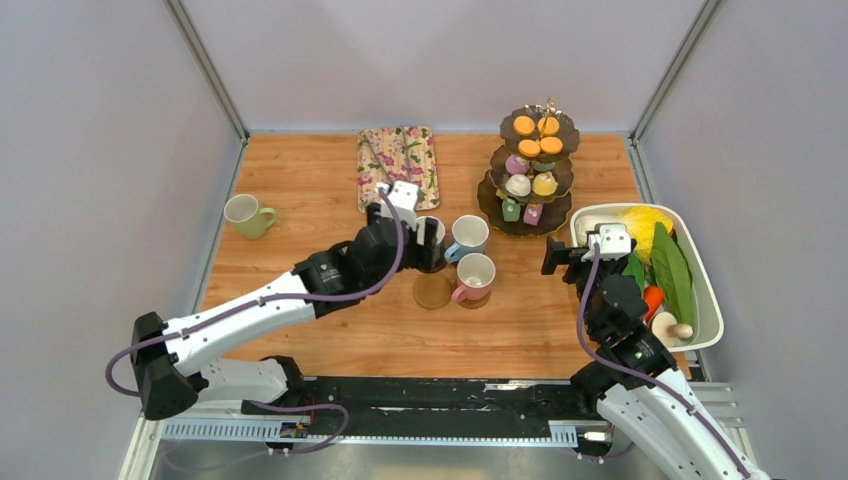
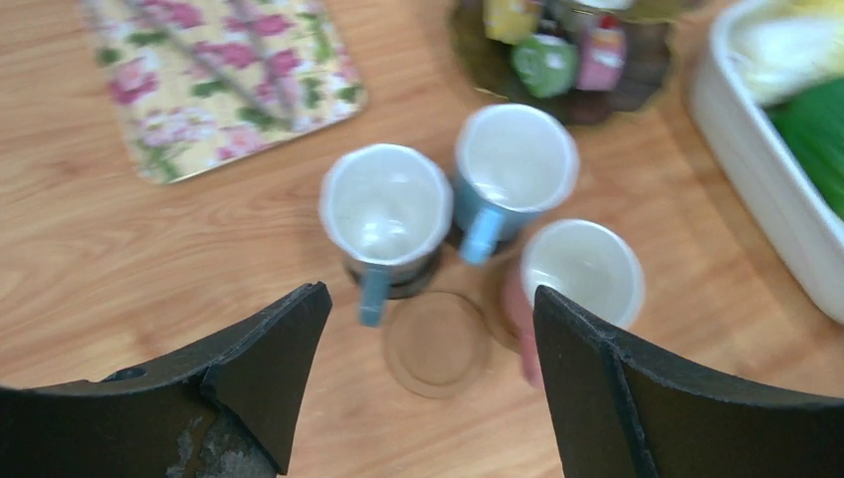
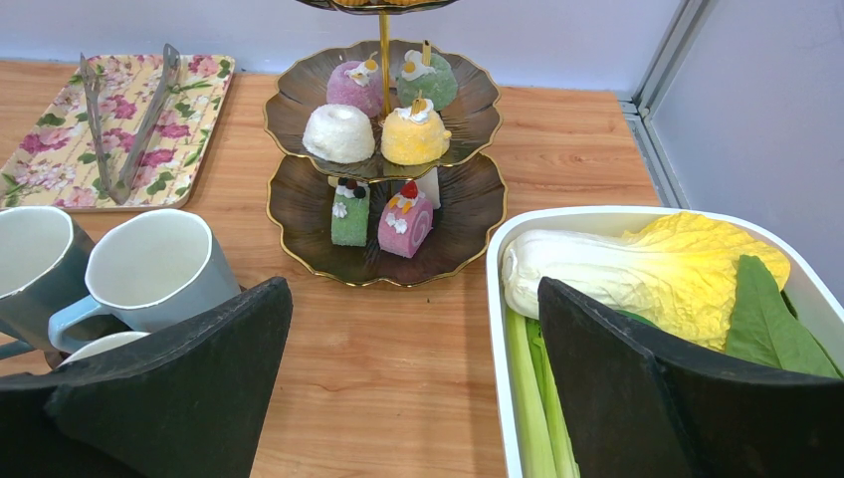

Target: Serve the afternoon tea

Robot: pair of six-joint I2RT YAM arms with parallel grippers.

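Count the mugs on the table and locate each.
4: green mug alone at the left; grey-blue mug, light-blue mug and pink mug clustered at centre. None seems hidden.

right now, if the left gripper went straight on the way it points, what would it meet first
Most likely the bare coaster, which sits centred ahead of the open left gripper. The handle of the grey-blue mug and the pink mug flank that line; depth is unclear, so either could be brushed.

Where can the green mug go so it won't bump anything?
The bare coaster beside the pink mug is free. Open wood lies between the green mug and the floral tray, and in front of that coaster. It's tight between the tiered stand and the white tub.
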